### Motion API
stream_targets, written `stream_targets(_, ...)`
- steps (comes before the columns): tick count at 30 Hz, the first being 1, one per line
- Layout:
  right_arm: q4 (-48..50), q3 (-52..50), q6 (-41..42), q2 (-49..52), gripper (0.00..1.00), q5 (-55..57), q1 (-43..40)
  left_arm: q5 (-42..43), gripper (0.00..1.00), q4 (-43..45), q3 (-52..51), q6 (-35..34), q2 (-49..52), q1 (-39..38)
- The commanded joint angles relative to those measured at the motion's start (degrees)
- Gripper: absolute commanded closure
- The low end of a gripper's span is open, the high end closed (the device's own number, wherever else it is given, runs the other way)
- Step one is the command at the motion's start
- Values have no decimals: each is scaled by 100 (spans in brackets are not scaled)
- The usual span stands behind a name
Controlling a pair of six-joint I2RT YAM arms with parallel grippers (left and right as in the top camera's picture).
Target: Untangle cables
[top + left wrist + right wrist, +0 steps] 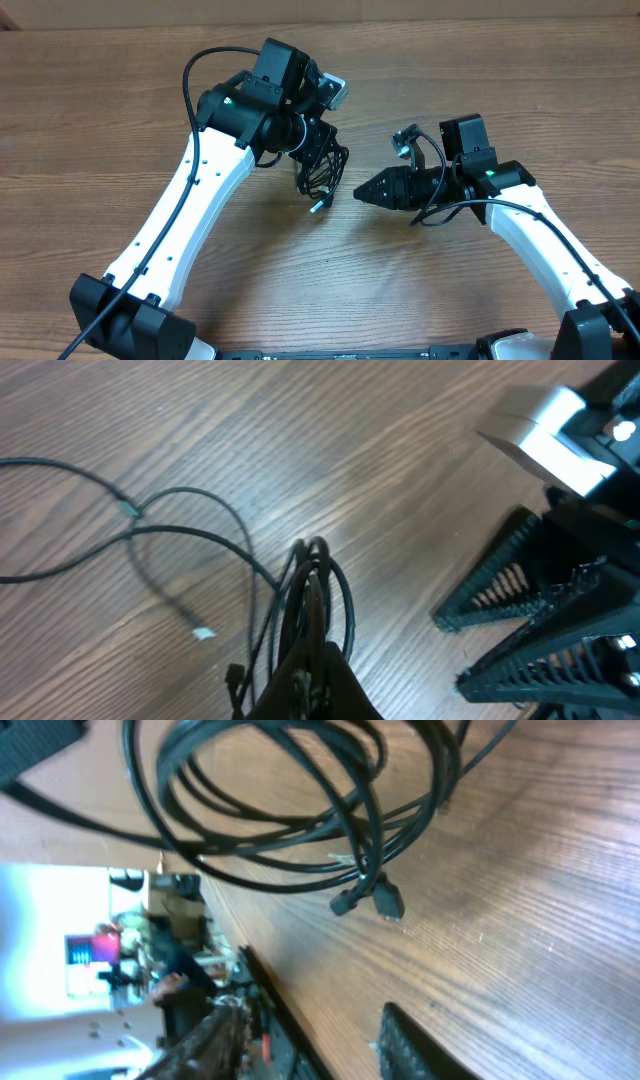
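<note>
The cables (pixel 325 172) are thin black cords in a small bundle of loops. They hang from my left gripper (pixel 318 150), which is shut on them well above the table. In the left wrist view the loops (pixel 322 575) come out of the closed jaws (pixel 315 680). A looser strand (pixel 180 530) with a pale plug tip hangs over the wood. My right gripper (pixel 360 193) points left at the bundle, a short way to its right, open and empty. The right wrist view shows the loops (pixel 290 820) and two dark plug ends ahead of the open fingers (pixel 310 1030).
The wooden table (pixel 450 80) fills the view. My right gripper's ribbed fingers (pixel 452 652) show at the right of the left wrist view, close to the bundle. Thick black arm wires (pixel 205 60) arch over the left arm.
</note>
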Motion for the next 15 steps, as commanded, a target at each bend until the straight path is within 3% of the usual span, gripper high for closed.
stream_targets(1, 280, 26, -24, -4, 51, 33, -11, 686, 96, 13, 105, 326, -151, 13)
stream_targets(6, 835, 24, -26, -4, 48, 208, -11, 1784, 96, -164, 107, 1217, -151, 26)
stream_targets(11, 1150, 24, -149, -4, 48, 1029, -17, 2004, 96, -452, 109, 1657, -153, 190)
stream_targets(15, 1344, 24, -358, -4, 54, 973, -17, 2542, 96, -662, 109, 1956, -153, 507)
